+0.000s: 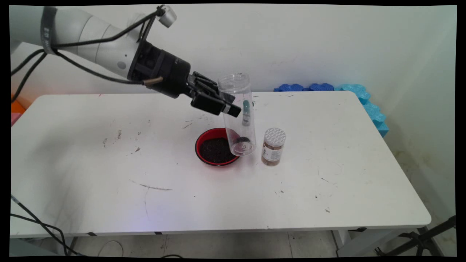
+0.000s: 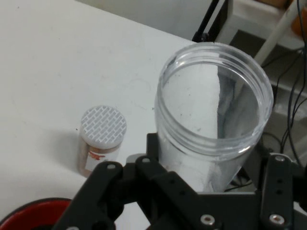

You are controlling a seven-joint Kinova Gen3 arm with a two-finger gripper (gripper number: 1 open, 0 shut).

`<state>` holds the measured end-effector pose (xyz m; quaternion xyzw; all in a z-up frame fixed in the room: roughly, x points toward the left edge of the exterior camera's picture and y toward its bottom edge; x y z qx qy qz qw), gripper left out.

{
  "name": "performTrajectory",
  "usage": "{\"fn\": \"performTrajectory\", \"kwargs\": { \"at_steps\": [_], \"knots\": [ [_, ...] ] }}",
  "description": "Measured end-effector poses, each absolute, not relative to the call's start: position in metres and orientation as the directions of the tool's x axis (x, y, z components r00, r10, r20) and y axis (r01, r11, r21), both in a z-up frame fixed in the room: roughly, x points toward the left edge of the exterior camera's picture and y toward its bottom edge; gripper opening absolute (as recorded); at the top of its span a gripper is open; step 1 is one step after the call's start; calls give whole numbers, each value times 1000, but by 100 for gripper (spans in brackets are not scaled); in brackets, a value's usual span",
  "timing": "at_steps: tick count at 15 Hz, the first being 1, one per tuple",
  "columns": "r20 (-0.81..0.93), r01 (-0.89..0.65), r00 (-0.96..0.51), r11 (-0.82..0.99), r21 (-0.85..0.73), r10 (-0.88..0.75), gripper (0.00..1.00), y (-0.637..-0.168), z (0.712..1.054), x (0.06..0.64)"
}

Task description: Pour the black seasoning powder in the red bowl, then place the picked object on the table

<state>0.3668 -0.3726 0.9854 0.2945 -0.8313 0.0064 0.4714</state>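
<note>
Black two-finger gripper [image 1: 233, 108] is clamped on a tall clear plastic jar [image 1: 238, 112], held nearly upright, mouth up, over the rim of a red bowl of dark granules [image 1: 215, 146]. A small white-lidded spice jar [image 1: 273, 146] stands beside on the white counter [image 1: 327, 174].

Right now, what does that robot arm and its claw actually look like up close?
The arm is smooth, rounded and white, with a dark band near its upper end. Black cables loop loosely along it. It ends in a black cylindrical wrist and a black two-finger gripper built from bolted metal links.
</note>
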Motion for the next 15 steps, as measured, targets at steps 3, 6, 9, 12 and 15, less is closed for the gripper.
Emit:
{"fn": "performTrajectory", "kwargs": {
  "at_steps": [3, 6, 9, 12, 15],
  "knots": [
    [801, -475, -420, 856, 206, -426, 0, -367, 988, 363],
    [808, -460, -445, 873, 163, -386, 0, -363, 990, 360],
    [813, -448, -462, 884, 132, -355, 0, -359, 991, 357],
    [815, -437, -475, 893, 109, -332, 0, -356, 990, 355],
    [815, -432, -483, 897, 95, -319, 0, -354, 980, 353]
  ]
}}
